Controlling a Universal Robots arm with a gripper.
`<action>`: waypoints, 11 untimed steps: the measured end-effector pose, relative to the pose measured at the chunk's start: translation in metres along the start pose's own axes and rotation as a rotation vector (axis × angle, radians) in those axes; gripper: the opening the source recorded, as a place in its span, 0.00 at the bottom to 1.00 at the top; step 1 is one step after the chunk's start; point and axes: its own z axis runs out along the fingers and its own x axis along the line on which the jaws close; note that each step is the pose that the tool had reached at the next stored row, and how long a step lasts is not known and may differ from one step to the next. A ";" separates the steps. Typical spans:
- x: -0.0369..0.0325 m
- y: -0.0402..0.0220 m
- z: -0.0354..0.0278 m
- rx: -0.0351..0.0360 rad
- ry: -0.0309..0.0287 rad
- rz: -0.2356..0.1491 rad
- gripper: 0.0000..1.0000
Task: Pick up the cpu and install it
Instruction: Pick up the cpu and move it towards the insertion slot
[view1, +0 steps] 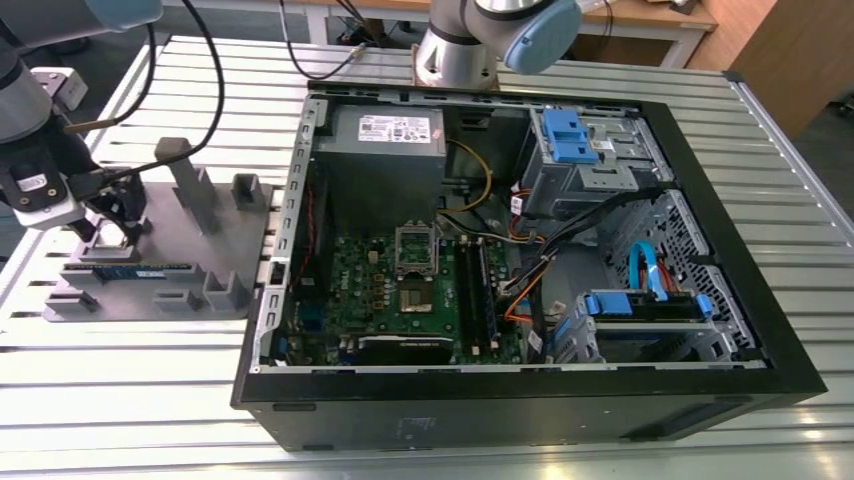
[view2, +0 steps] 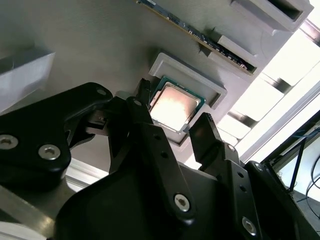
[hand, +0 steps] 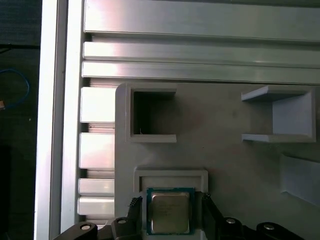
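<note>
Cpu (hand: 170, 212) lies flat in a shallow square pocket of the grey tray (hand: 225, 150). The gripper (hand: 170, 201) hangs just above it, fingers (view2: 206, 131) spread apart, one on each side of the chip, holding nothing. A memory stick (view2: 210, 44) lies on the tray beyond. Farther off, toward the exterior view's right, stands the open computer case (view1: 534, 395).

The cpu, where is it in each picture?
Exterior view: a bright square beneath the gripper over the grey tray, at the exterior view's left.
Second wrist view: the cpu lies in its square tray pocket, between the open gripper's fingers.
First wrist view: the cpu, same pocket, fingers either side.
Shared landmark: the grey tray.
</note>
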 end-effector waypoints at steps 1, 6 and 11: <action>0.0000 0.0000 0.0002 -0.0002 0.0001 -0.006 0.59; 0.0000 0.0001 0.0008 -0.0012 0.0004 -0.037 0.59; 0.0000 0.0000 0.0019 -0.0014 0.0003 -0.037 0.59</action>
